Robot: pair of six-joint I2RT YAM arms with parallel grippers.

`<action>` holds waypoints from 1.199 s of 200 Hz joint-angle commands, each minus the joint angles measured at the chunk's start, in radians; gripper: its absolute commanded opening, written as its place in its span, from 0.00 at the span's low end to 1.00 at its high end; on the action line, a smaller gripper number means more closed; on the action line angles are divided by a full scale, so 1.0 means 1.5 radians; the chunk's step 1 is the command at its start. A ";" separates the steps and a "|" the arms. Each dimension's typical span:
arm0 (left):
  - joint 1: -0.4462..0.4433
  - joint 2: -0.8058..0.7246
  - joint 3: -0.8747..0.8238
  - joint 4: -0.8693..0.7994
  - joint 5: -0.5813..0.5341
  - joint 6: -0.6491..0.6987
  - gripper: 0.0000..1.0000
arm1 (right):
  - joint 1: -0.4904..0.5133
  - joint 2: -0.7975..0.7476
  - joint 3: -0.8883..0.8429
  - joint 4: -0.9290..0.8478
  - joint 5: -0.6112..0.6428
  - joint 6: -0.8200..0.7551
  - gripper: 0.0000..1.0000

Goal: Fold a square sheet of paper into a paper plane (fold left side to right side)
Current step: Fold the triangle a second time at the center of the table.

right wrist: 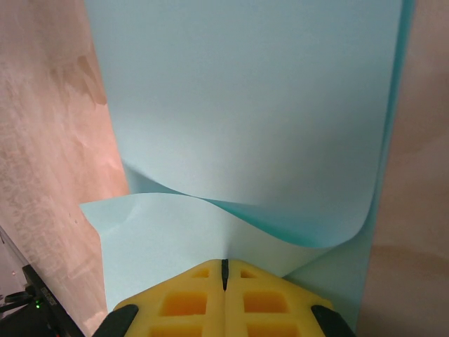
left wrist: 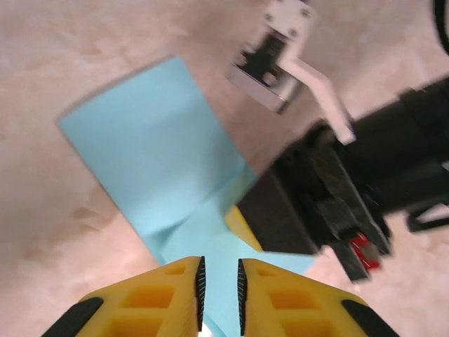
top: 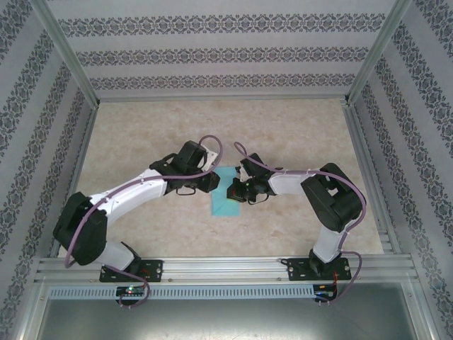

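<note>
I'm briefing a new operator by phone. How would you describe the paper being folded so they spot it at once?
Look at the middle of the beige table, where the left gripper and right gripper meet. Between them lies the sheet of paper, partly folded. Its light turquoise colour sets it apart from the black-and-white arms.

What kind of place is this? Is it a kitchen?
Probably a robot test booth, not a kitchen: a left arm and right arm bolted to a metal rail, patterned walls around a table, folding blue paper.
</note>
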 commanded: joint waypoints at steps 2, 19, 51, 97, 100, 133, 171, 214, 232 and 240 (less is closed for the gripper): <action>0.005 -0.007 -0.063 0.052 0.153 -0.093 0.18 | -0.007 0.012 -0.004 -0.031 0.032 -0.009 0.00; 0.003 0.006 -0.104 0.134 0.221 -0.155 0.16 | -0.006 0.010 -0.005 -0.031 0.033 -0.009 0.00; 0.000 0.040 -0.140 0.205 0.281 -0.205 0.16 | -0.007 0.008 -0.004 -0.037 0.035 -0.012 0.00; -0.006 0.101 -0.122 0.168 0.269 -0.187 0.15 | -0.006 0.010 -0.002 -0.041 0.034 -0.012 0.00; -0.006 0.104 -0.120 0.162 0.262 -0.183 0.15 | -0.006 0.009 -0.002 -0.041 0.034 -0.012 0.00; -0.006 0.134 -0.109 0.139 0.239 -0.169 0.14 | -0.006 0.006 0.000 -0.054 0.039 -0.019 0.00; -0.006 0.145 -0.104 0.104 0.209 -0.152 0.13 | -0.006 0.006 0.002 -0.057 0.041 -0.022 0.00; -0.006 0.155 -0.103 0.087 0.188 -0.145 0.13 | -0.006 0.007 0.003 -0.058 0.040 -0.023 0.00; -0.006 0.163 -0.103 0.082 0.182 -0.142 0.13 | -0.006 0.006 0.003 -0.061 0.042 -0.024 0.00; -0.006 0.165 -0.103 0.079 0.177 -0.140 0.13 | -0.006 0.006 0.002 -0.062 0.042 -0.025 0.00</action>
